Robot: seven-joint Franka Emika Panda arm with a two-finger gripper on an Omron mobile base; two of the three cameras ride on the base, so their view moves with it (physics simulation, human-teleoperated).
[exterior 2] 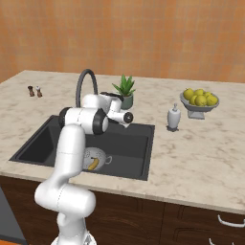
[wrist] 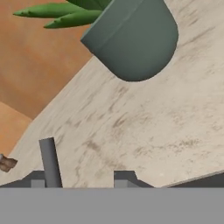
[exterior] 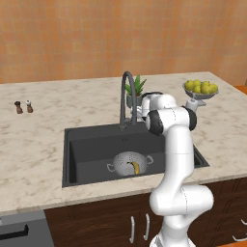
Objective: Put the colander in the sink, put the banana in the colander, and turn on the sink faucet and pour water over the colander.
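I am looking along my fingers (wrist: 81, 183), whose two dark tips stand a little apart with nothing between them, so they are partly open and hold nothing. A slim dark rod, which may be part of the sink faucet (exterior: 126, 96), rises just beside my one tip on the left. Under my arm, the colander (exterior: 130, 163) sits on the floor of the sink (exterior: 87, 140), near its front wall, and the banana (exterior: 135, 167) lies inside the colander. The faucet stands at the back rim of the sink. Behind my fingers on the marble surface (wrist: 144, 131) there is a potted plant (wrist: 135, 37). To the right of the plant in my base views, a white soap bottle (exterior 2: 173, 118) and a fruit bowl (exterior 2: 199, 101) stand.
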